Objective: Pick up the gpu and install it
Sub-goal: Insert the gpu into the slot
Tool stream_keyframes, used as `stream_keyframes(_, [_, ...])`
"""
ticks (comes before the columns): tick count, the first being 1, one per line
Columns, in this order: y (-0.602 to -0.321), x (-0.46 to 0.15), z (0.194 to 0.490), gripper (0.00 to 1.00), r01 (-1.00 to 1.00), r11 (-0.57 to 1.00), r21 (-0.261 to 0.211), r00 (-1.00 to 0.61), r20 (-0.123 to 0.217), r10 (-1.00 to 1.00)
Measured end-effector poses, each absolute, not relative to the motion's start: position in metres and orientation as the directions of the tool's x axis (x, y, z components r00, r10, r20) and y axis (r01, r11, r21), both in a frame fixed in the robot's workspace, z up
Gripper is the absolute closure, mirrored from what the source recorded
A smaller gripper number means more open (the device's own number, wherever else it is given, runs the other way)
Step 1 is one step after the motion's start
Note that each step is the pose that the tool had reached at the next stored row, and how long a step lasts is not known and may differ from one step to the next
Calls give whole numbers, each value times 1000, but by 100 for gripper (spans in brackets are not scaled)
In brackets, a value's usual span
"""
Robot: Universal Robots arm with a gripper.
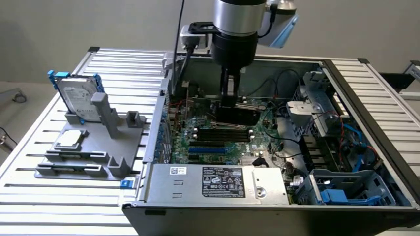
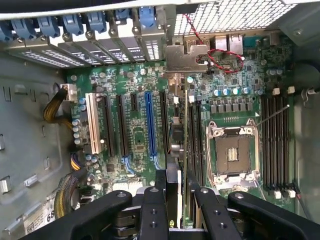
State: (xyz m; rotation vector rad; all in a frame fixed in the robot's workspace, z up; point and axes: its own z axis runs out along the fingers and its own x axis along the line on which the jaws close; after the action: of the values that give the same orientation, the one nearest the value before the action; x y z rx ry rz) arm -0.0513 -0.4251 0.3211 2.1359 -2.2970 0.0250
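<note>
Clamping one gpu [image 1: 237, 116], a slim card with black cooler shroud, thin green board and silver end bracket, in the part-closed jaws of one black gripper [image 2: 180, 186].

Held edge-down inside one open dark metal computer case [image 1: 262, 222], over one green motherboard [image 2: 100, 80], between one long blue slot [image 2: 150, 125] and one metal-framed CPU socket [image 2: 234, 152]. Lower card edge hidden behind the gripper; contact with any slot impossible to tell. On the slatted aluminium tabletop [image 1: 59, 206], one grey fixture [image 1: 72, 169] with one upright silver hard drive in a blue frame [image 1: 78, 101] and one small square silver CPU chip [image 1: 71, 139]. Case corner cut off at the exterior view's right.
</note>
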Motion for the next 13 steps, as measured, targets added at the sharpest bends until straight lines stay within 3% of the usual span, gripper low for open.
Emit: stream_keyframes(13, [-439,-55,306,73,-1000,11,-6,-11,3,-1000])
